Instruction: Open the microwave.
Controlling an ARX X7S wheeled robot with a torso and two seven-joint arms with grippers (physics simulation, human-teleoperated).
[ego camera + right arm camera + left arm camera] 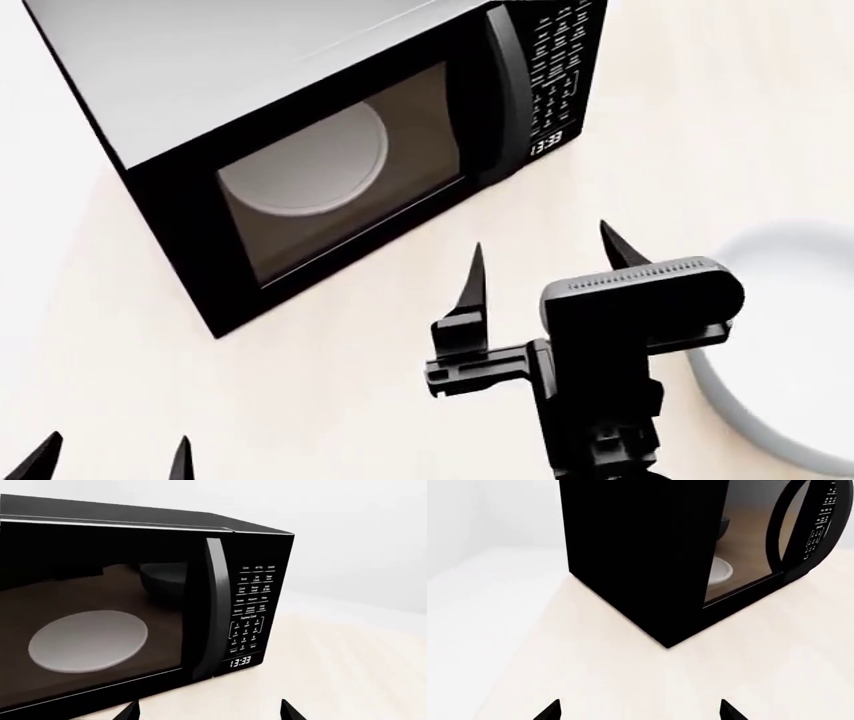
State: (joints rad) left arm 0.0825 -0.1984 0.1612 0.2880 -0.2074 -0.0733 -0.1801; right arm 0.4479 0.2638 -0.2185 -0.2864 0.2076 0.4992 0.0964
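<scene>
The microwave (320, 130) stands on the pale surface (360, 400) at the far left, turned at an angle, its door shut with the white turntable (304, 165) showing through the glass. The handle (215, 607) runs upright between window and button panel (252, 610), with the clock (240, 661) below. The right gripper (547, 260) hovers near the microwave's front right corner, fingers released and apart, touching nothing. The left gripper (107, 455) sits low at the near left, fingers also spread and empty. A white plate (787, 350) lies at the right. This looks like the approach step: next the right fingers should reach the handle, close round it, and pull outward.
</scene>
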